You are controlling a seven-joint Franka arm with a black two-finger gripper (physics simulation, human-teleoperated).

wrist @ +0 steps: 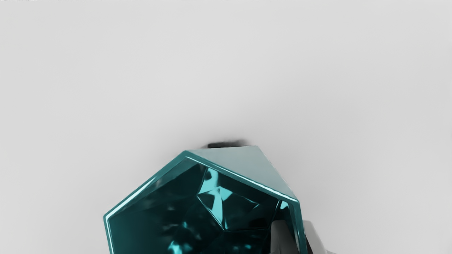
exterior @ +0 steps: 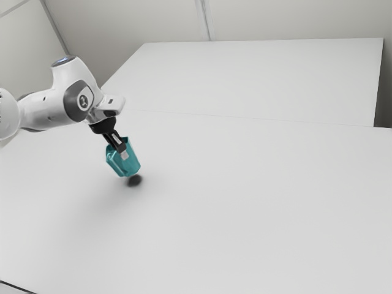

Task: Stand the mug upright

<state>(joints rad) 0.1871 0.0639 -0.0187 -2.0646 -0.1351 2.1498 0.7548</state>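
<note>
- Two fingers of the black gripper (exterior: 124,155) pinch the wall of the glossy, faceted teal mug (exterior: 131,165), tilted, left of the exterior view's centre.
- Likely stiff, slippery; best held near its rim.

Bright, diffuse light washes the table (exterior: 245,184) — a soft-edged shadow (exterior: 134,180) (nearly black inside) below the mug (exterior: 131,164), whose rim (wrist: 243,174) glints.

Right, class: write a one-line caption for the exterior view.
A black gripper holds a tilted teal mug over a pale table.
</note>
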